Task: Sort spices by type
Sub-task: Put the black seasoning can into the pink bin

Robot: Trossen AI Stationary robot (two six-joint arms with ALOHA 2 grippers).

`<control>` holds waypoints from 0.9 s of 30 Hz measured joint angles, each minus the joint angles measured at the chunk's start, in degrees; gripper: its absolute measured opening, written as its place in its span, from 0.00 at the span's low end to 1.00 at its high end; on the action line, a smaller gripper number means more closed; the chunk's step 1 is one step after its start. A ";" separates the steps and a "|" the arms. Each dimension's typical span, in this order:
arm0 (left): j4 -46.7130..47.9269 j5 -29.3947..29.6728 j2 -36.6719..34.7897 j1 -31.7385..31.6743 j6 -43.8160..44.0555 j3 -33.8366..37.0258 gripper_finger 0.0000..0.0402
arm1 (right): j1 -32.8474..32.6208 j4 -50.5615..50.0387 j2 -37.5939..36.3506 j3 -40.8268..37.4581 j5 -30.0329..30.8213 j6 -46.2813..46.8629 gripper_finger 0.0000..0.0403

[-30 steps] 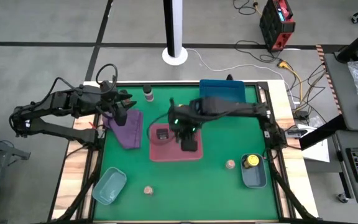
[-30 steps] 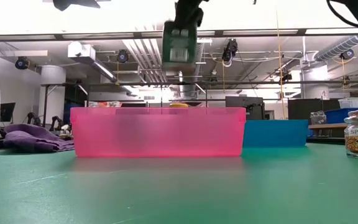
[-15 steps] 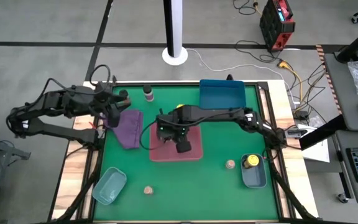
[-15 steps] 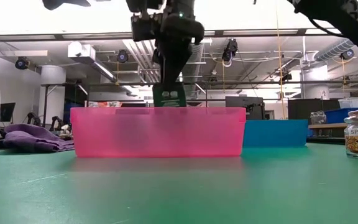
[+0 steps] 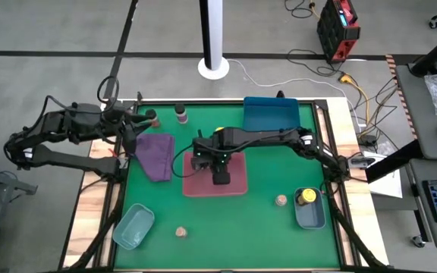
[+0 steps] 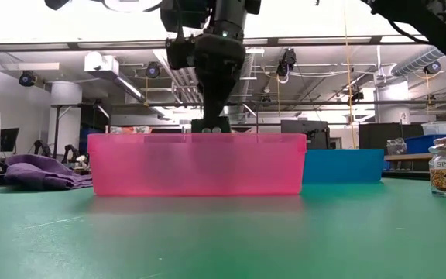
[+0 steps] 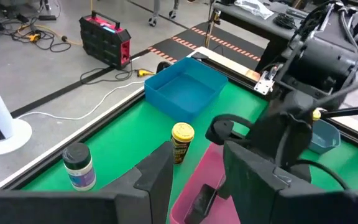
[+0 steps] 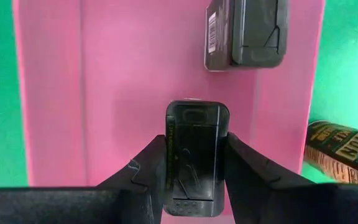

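My right gripper [image 5: 220, 173] reaches down into the pink tray [image 5: 237, 186] and is shut on a black square tin [image 8: 197, 155]. In the low view the gripper [image 6: 210, 128] stands at the tray's rim and the tray wall [image 6: 196, 167] hides the tin. A second black tin [image 8: 246, 34] lies flat on the tray floor. A yellow-capped jar [image 7: 182, 142] stands on the mat by the tray's far side. My left gripper [image 7: 197, 180] is open and empty over the table's left edge [image 5: 136, 135]. My right gripper pinches the black tin by its two long sides [image 8: 169, 155], one finger on each. The fingers come from above, pointing down, and lie along the tin. The tin sits inside the pink tray; whether it rests on the floor, I cannot tell.
A purple cloth [image 5: 155, 155] lies left of the pink tray. A blue tray [image 5: 271, 114] sits at the far edge. Grey-blue trays sit near left [image 5: 133, 225] and near right [image 5: 309, 211], the latter holding a yellow-capped jar [image 5: 306, 197]. Tan jars [image 5: 281, 201] [image 5: 180, 230] and a dark shaker [image 5: 180, 114] stand loose.
My right gripper has come down from above the pink tray, carrying the black tin below the rim, and shifted slightly toward the table's left. My left arm has drawn back toward the table's left edge.
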State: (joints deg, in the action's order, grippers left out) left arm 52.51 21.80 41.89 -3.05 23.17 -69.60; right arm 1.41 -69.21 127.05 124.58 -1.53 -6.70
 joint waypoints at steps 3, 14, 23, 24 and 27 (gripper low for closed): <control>0.03 0.03 0.01 0.00 -0.14 0.00 0.31 | -0.43 1.92 -0.36 -1.82 1.32 1.63 0.30; 2.16 0.15 0.00 0.00 -0.17 0.00 0.31 | 0.10 4.04 -1.26 -5.91 5.99 -2.05 0.34; 2.19 0.15 0.00 0.00 -0.01 0.00 0.31 | 1.83 4.83 -1.45 -6.99 4.85 -5.16 0.32; 2.19 0.15 0.02 0.00 -0.01 0.00 0.31 | 1.99 4.98 -1.45 -7.00 4.16 -5.23 0.34; 2.19 0.15 0.00 0.00 0.03 0.00 0.31 | 2.25 5.18 -1.45 -7.13 2.76 -4.61 0.41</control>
State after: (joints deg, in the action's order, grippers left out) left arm 54.70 21.96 41.89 -3.05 23.20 -69.60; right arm 3.66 -64.03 125.60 117.45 1.24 -11.32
